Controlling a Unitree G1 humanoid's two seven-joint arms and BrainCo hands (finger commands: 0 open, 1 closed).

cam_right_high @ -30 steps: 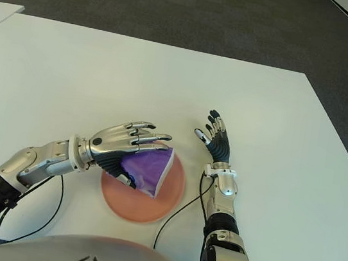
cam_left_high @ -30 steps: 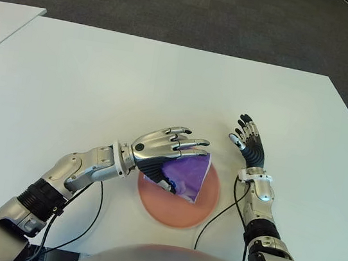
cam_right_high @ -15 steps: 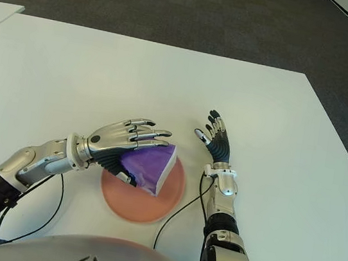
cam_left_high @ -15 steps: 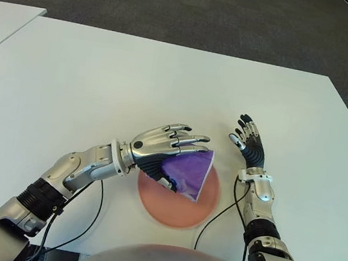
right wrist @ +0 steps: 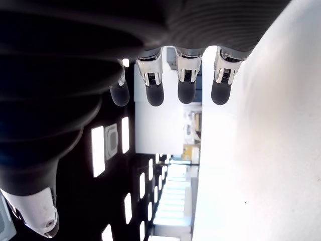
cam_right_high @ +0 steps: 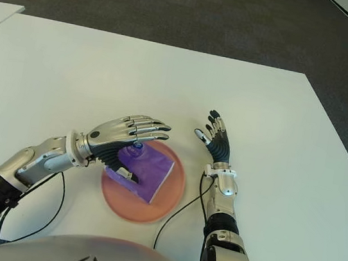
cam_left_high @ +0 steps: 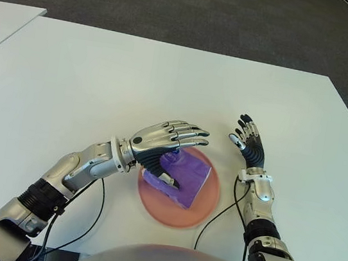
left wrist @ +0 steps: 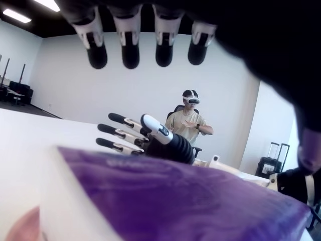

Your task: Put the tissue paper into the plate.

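We see the purple tissue paper pack lying inside the pink plate, with our left hand over it, fingers stretched out flat and apart from the pack, thumb over its top. We judge the step in hand to be the release: we should lift that hand straight up and away without dragging the pack, so it does not slide off the plate. Our right hand shows just right of the plate, fingers spread, holding nothing. The white tabletop carries the plate; beyond it lies dark carpet, and the left wrist view shows a seated person wearing a headset in a white-walled room
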